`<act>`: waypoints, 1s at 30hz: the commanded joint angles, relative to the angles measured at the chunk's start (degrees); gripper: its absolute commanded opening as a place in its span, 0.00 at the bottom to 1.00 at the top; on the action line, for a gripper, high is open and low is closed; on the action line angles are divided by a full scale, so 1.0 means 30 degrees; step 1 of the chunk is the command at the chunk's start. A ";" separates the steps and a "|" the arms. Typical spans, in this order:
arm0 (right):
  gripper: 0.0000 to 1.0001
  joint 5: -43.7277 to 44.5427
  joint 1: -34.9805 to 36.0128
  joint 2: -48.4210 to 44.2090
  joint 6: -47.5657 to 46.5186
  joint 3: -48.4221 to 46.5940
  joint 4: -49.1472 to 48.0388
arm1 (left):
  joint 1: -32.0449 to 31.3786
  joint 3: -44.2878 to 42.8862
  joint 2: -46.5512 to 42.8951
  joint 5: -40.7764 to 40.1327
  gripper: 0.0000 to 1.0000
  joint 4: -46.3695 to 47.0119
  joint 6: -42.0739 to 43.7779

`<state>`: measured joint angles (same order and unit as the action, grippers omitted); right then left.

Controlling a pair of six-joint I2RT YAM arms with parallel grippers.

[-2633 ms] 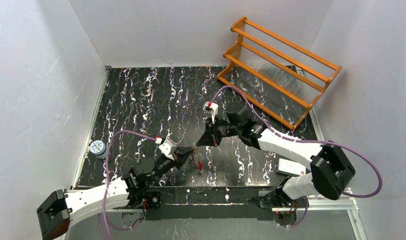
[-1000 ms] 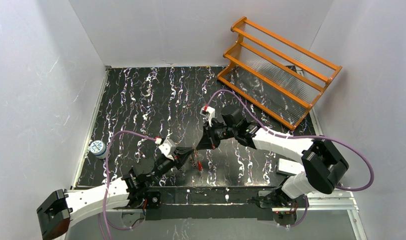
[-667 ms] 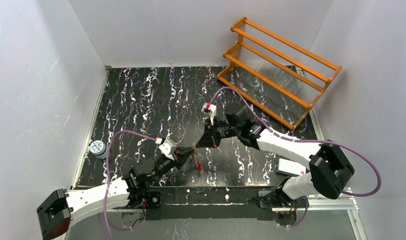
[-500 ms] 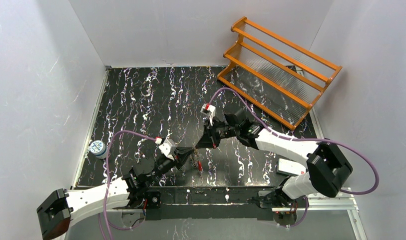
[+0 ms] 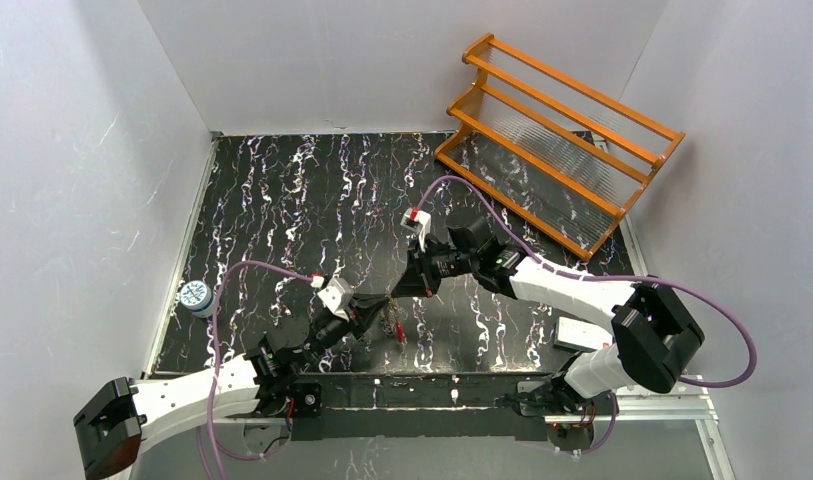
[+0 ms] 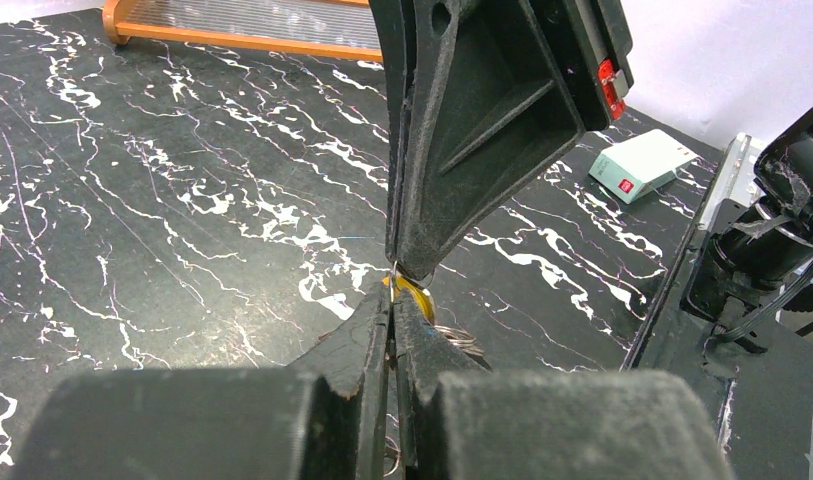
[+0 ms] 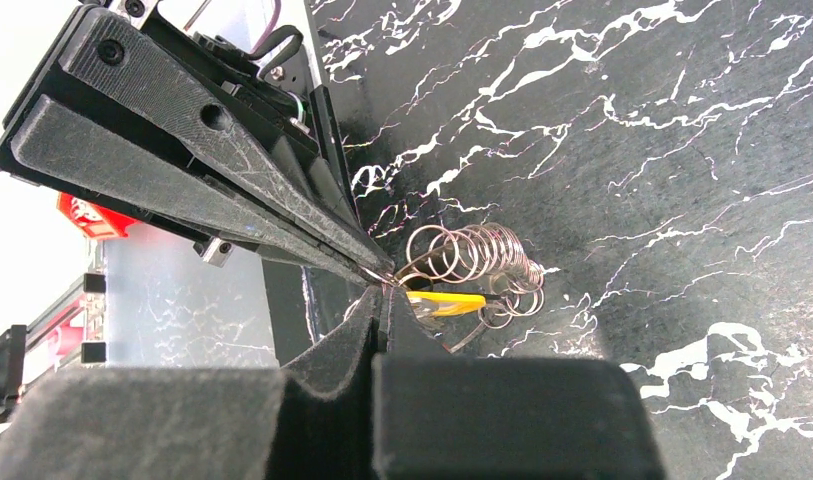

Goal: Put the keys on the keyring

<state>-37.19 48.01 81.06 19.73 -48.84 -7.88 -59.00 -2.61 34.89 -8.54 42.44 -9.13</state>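
- Black marbled table (image 5: 282, 200) — left gripper (image 6: 390, 295) pinched on keyring (image 7: 472, 255) wire.
- Right gripper (image 7: 382, 292) closed too, hold unclear.
- Gold key (image 7: 444, 298) among loops — threading looks unfinished.

We're seeing bright, even light, soft shadows, mild sheen on the dark surface (image 7: 632, 120); left gripper (image 6: 391, 295) blurs up close.
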 commanded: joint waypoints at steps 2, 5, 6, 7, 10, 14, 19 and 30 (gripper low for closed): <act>0.01 0.0474 0.0046 0.0339 0.0147 -0.0700 -0.0344 | -0.0049 -0.0037 -0.0116 0.0025 0.00 0.0746 -0.0094; 0.01 0.0686 0.0052 0.0646 0.0188 -0.0785 0.0032 | -0.0049 -0.0038 -0.0133 0.0058 0.00 0.0734 -0.0108; 0.01 0.0792 0.0044 0.0704 0.0177 -0.0798 0.0192 | -0.0049 -0.0038 -0.0120 0.0061 0.00 0.0737 -0.0099; 0.01 0.0883 0.0051 0.0763 0.0168 -0.0800 0.0282 | -0.0049 -0.0038 -0.0122 0.0084 0.00 0.0760 -0.0101; 0.01 0.1013 0.0048 0.0942 0.0120 -0.0879 0.0583 | -0.0049 -0.0038 -0.0102 0.0113 0.00 0.0817 -0.0124; 0.01 0.1062 0.0047 0.1237 0.0206 -0.0939 0.0842 | -0.0049 -0.0067 -0.0059 0.0206 0.00 0.0883 -0.0101; 0.01 0.1360 0.0050 0.1412 0.0316 -0.0919 0.1308 | -0.0049 -0.0067 -0.0044 0.0252 0.00 0.0940 -0.0036; 0.01 0.1213 -0.0022 0.2084 0.0703 -0.0454 0.1549 | -0.0049 -0.0050 -0.0085 0.0537 0.00 0.1009 0.0042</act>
<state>-36.10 48.25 84.84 22.11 -50.22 -6.26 -58.98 -2.59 35.05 -8.58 42.09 -9.02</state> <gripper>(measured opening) 0.031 0.009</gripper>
